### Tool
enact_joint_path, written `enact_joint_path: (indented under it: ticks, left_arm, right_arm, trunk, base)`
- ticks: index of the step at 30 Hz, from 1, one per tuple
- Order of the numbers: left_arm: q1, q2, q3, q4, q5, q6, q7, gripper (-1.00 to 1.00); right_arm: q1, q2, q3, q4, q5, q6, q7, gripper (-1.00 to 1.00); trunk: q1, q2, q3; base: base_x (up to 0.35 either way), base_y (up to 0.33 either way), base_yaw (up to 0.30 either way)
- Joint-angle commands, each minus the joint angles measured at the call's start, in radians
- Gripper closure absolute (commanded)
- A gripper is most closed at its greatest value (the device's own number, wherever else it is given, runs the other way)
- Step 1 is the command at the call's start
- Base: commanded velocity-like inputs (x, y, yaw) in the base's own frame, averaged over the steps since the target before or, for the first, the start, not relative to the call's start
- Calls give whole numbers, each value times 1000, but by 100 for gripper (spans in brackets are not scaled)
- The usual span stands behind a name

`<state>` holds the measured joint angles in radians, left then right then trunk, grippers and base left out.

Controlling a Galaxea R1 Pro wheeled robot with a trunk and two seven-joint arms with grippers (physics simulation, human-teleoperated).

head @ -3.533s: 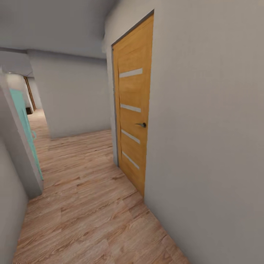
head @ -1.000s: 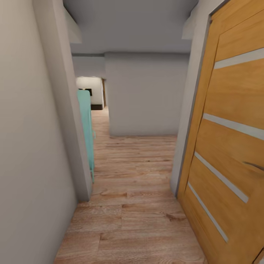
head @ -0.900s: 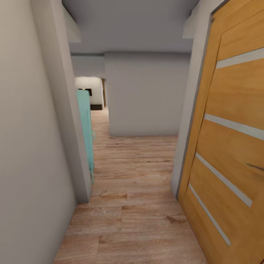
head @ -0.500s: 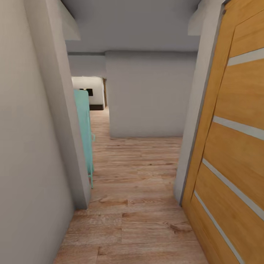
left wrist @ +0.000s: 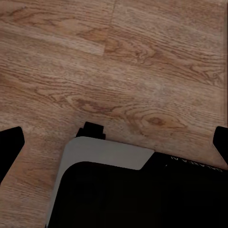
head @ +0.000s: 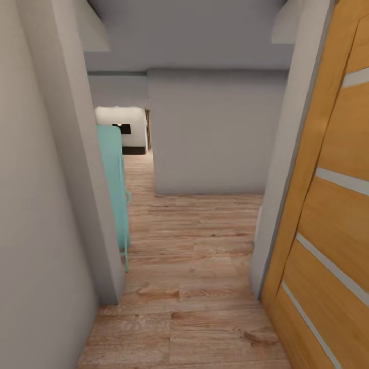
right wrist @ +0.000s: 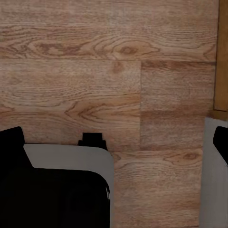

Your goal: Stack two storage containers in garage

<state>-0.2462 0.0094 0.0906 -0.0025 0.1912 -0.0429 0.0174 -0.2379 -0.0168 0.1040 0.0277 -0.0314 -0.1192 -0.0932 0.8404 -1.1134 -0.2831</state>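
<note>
I'm in a hallway with a light wood plank floor (head: 195, 246), a wooden door (head: 333, 205) at my right and a teal panel (head: 113, 179) at my left (no storage containers here to place). My left gripper (left wrist: 114, 142) and right gripper (right wrist: 114, 142) hang wide apart and empty over the planks. I judge the containers stiff and light, best gripped by opposite rim walls.

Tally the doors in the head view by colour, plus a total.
Wooden orange-brown door: 1
Teal door: 0
Total: 1
</note>
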Motion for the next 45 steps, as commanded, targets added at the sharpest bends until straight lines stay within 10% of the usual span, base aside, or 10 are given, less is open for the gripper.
enact_joint_path:
  ticks: [1,45]
  left_arm:
    - [-1,0,8,1,-1,-3,1,-100]
    - [-1,-11,8,1,-3,-4,1,-100]
  right_arm:
    - [-1,0,8,3,-3,-5,-3,-100]
    - [-1,5,2,3,-14,-5,0,-100]
  trunk:
    - [1,-1,-1]
    - [1,-1,-1]
  base:
    - [323,0,0]
    - [323,0,0]
